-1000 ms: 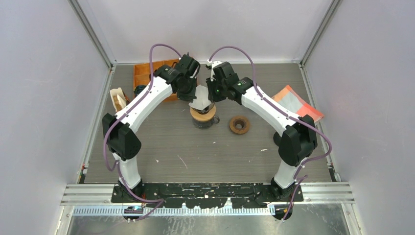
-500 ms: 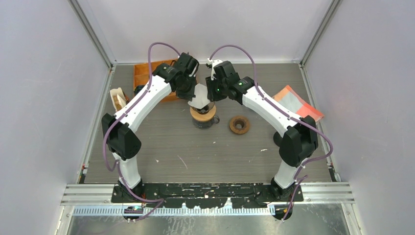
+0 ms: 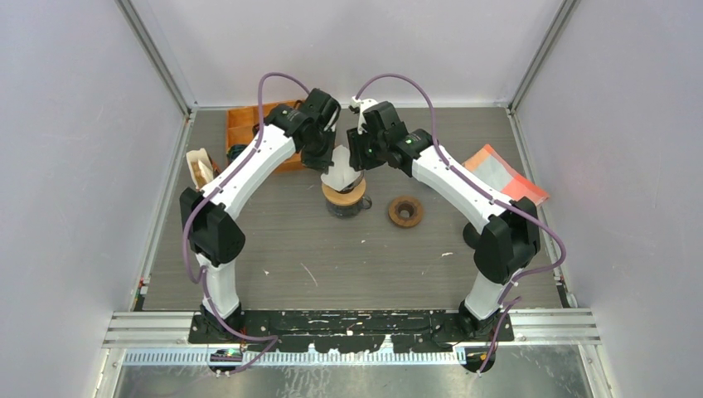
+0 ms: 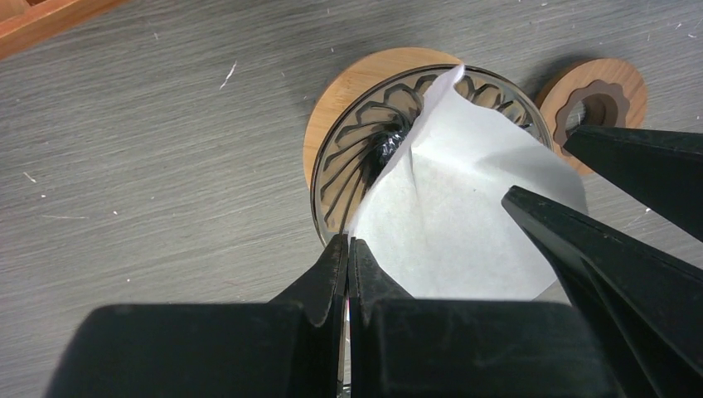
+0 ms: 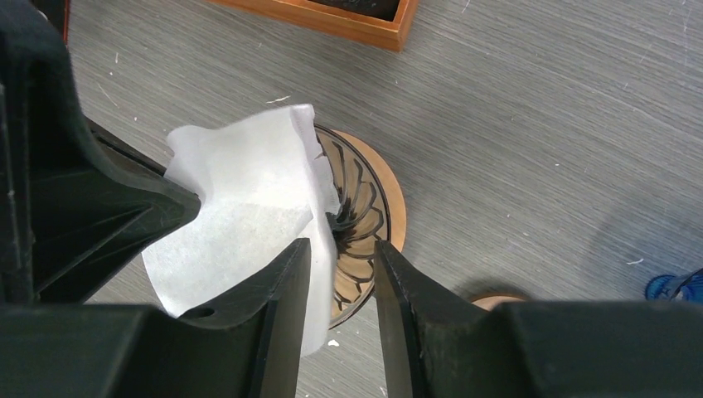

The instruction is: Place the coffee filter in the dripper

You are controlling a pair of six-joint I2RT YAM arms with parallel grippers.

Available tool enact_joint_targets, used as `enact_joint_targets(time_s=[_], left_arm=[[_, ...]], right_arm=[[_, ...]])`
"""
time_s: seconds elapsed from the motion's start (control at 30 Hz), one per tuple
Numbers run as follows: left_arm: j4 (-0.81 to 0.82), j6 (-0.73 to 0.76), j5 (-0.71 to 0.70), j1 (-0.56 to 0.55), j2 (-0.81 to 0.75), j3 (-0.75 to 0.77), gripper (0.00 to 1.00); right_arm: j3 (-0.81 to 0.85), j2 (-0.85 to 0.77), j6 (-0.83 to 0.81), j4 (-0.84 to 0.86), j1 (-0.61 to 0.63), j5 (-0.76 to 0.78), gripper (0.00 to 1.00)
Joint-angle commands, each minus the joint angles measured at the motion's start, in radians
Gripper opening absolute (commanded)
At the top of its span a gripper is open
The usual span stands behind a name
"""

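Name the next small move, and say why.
Probably lower the left pincer a little. It is shut on the filter's edge, and the filter leans tilted over the dripper, not seated in it. The right pincer is open, so only the left one holds the filter.

Tight over the dripper (image 3: 344,196): the left end effector (image 4: 348,245) and the right end effector (image 5: 341,245) crowd its mouth from either side, with the coffee filter (image 4: 464,207) standing tilted between them and covering much of the opening, so there is little way straight down. A wooden ring (image 3: 405,211) sits near on the dripper's right and an orange tray (image 3: 246,131) blocks the back left, with a flat packet (image 3: 507,174) well off by the right wall. The near half of the bench (image 3: 348,265) lies open between the two arms.
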Motion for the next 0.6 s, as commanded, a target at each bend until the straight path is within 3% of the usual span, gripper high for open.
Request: enact_joint_targets(time_s=[0.0, 0.3, 0.43, 0.57], left_arm=[[-0.015, 0.022, 0.032, 0.004, 0.001, 0.051, 0.00], [-0.017, 0.025, 0.014, 0.004, -0.004, 0.060, 0.02], [-0.018, 0.031, -0.010, 0.004, -0.016, 0.066, 0.18], [-0.004, 0.033, -0.030, 0.012, -0.036, 0.056, 0.24]], right_arm=[[0.028, -0.056, -0.001, 0.057, -0.004, 0.005, 0.38], [0.010, -0.043, -0.008, 0.063, -0.004, 0.000, 0.10], [0.008, -0.040, -0.015, 0.062, -0.005, 0.001, 0.01], [0.008, -0.038, -0.017, 0.057, -0.004, -0.005, 0.01]])
